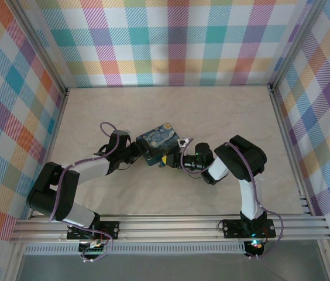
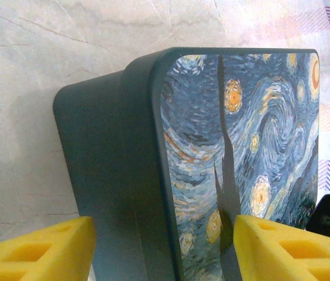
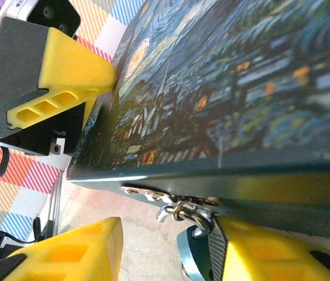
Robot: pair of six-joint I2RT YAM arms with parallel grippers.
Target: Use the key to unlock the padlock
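Observation:
The padlock (image 3: 203,257), dark-blue with a silvery shackle (image 3: 195,215), hangs from the hasp on the Starry-Night tin (image 3: 223,88). My right gripper (image 3: 168,246) is open around it. Its right finger (image 3: 270,254) lies against the padlock's side and its left finger (image 3: 65,254) stands apart across bare table. My left gripper (image 2: 165,252) is shut on the tin (image 2: 124,164), one yellow pad on the dark side wall and the other on the painted lid. From above, the left gripper (image 1: 137,153) and right gripper (image 1: 174,159) meet at the tin (image 1: 159,141). The key is out of view.
The tin sits mid-table on the beige surface (image 1: 223,111), with checked walls on three sides. A small white part of the right gripper shows by the tin's right corner. The left gripper's finger (image 3: 65,64) shows at the tin's left end.

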